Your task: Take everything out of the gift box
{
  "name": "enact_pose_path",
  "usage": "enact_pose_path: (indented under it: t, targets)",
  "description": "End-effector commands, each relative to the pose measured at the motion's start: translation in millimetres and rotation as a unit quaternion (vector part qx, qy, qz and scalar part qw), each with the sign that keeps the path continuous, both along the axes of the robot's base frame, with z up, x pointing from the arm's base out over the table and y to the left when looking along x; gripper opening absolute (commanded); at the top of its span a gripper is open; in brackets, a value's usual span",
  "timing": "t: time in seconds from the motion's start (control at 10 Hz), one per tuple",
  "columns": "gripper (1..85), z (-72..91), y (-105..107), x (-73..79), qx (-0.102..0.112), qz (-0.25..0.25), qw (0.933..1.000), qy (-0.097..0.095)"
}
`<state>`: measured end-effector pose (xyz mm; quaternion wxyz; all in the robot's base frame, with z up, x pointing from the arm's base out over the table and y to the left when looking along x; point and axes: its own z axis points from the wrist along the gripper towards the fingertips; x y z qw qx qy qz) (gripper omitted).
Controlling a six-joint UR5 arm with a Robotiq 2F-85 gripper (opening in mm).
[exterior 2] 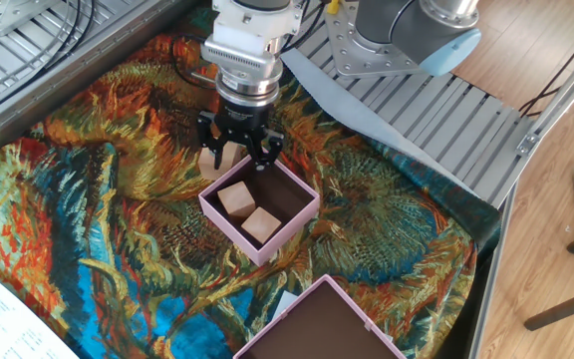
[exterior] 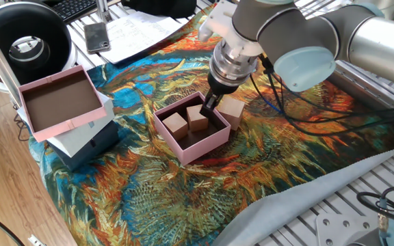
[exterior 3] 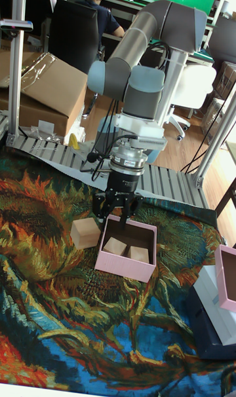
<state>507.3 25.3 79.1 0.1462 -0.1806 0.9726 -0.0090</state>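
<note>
The small pale-pink gift box sits mid-table on the sunflower cloth. Two tan wooden cubes lie inside it, one beside the other. A third cube rests on the cloth just outside the box's wall. My gripper hangs open and empty over the box's edge on that side, next to the outside cube.
A larger shallow pink tray rests on a white and navy box at the cloth's edge. A black round device, a phone and papers lie beyond it. Aluminium rails border the cloth.
</note>
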Motion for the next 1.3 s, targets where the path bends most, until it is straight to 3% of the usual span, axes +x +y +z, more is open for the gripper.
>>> enact_pose_path:
  t: [0.0,0.4,0.7,0.8,0.9,1.0,1.2]
  targets:
    - [57.7,5.4,3.8,10.7,0.028,-0.054,0.9980,-0.019]
    - [57.7,10.4,4.3,23.8,0.032,-0.059,0.9967,-0.045]
    - [58.0,4.9,7.2,8.5,0.035,-0.056,0.9977,-0.014]
    - [60.3,5.3,12.8,8.4,0.041,-0.039,0.9983,-0.014]
    - [62.7,4.8,10.2,7.5,0.027,-0.012,0.9995,-0.014]
    - [63.0,3.6,4.7,9.3,-0.006,0.029,0.9995,-0.009]
    - [63.3,7.2,12.3,12.3,-0.027,0.076,0.9968,0.001]
